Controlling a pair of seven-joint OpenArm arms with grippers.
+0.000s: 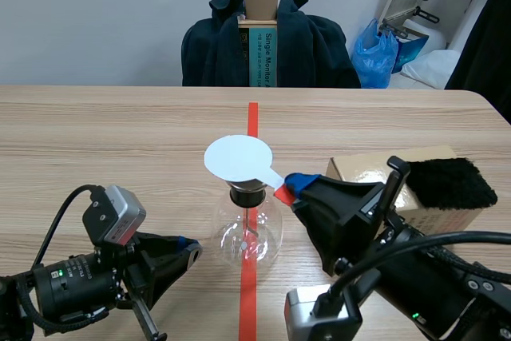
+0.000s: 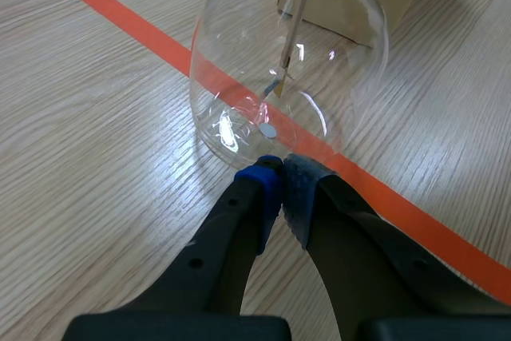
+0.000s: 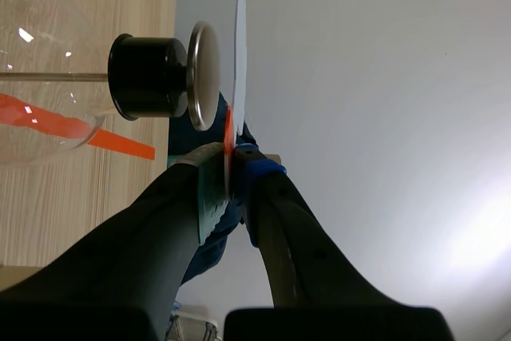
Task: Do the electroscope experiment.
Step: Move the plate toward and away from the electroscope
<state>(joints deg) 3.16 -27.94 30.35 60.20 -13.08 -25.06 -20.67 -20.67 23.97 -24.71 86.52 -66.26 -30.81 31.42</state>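
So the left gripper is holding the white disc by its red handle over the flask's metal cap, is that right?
No: the right gripper holds the white disc by its red handle over the flask's metal cap, as the right wrist view shows. The left gripper is shut, empty, by the flask.

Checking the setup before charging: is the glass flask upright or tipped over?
Upright: the glass flask rests on its base on the table, black stopper on top, under the white disc.
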